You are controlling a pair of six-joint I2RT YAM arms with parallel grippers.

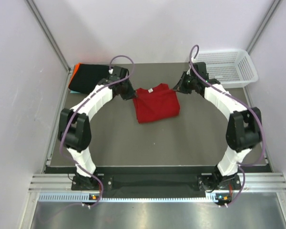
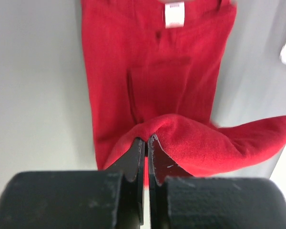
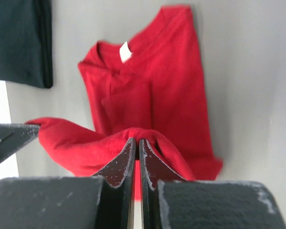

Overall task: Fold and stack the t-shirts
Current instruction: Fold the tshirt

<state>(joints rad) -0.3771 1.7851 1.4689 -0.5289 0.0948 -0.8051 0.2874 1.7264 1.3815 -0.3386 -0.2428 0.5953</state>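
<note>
The red t-shirt [image 1: 156, 104] lies partly folded in the middle of the table, its near edge lifted. My left gripper [image 1: 131, 94] is shut on its near left corner; the left wrist view shows the pinched red cloth [image 2: 190, 143] at my left gripper [image 2: 147, 141]. My right gripper [image 1: 175, 88] is shut on the near right corner; the right wrist view shows the red cloth [image 3: 148, 95] pinched at my right gripper [image 3: 136, 141]. A folded black t-shirt [image 1: 88, 76] lies at the far left with an orange edge [image 1: 72, 76] beneath it. It also shows in the right wrist view [image 3: 19, 40].
A white mesh basket [image 1: 226, 67] stands at the far right corner. Purple-grey walls close in both sides and the back. The table's dark surface [image 1: 157, 143] stretches toward the arm bases.
</note>
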